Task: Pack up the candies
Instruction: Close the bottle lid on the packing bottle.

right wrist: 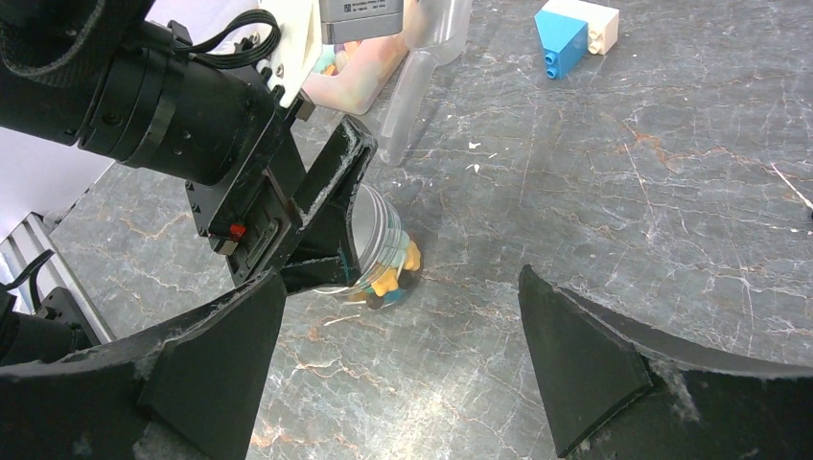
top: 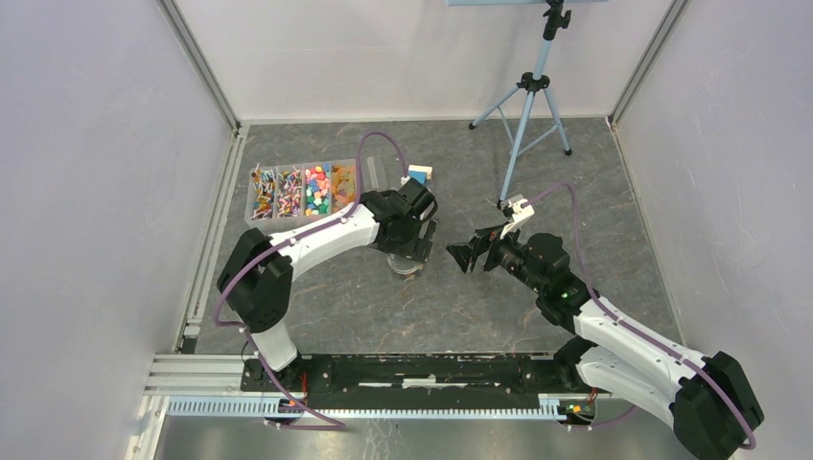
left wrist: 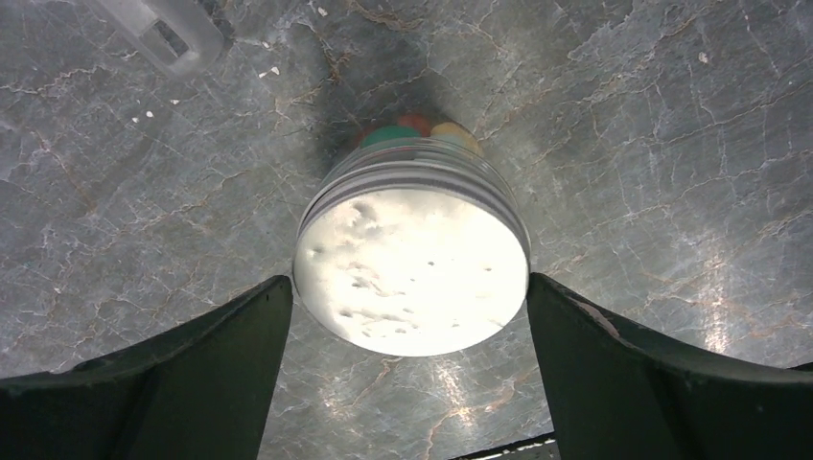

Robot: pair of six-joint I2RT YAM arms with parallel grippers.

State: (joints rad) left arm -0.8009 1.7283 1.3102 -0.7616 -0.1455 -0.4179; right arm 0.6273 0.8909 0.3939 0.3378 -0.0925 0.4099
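A small clear jar (right wrist: 388, 264) with a white screw lid (left wrist: 412, 268) stands on the grey marble table. Multicoloured candies (right wrist: 395, 278) show through its bottom; some also show behind the lid in the left wrist view (left wrist: 417, 129). My left gripper (top: 409, 251) reaches down over the jar, and its two fingers (left wrist: 240, 335) are open on both sides of the lid's rim. My right gripper (top: 472, 251) is open and empty, a short way right of the jar, facing it. More candies fill a clear compartment box (top: 302, 192) at the back left.
A blue-and-white block (top: 418, 173) lies behind the left gripper and also shows in the right wrist view (right wrist: 573, 34). A clear plastic scoop (right wrist: 407, 91) lies next to the box. A tripod (top: 525, 105) stands at the back right. Walls enclose the table.
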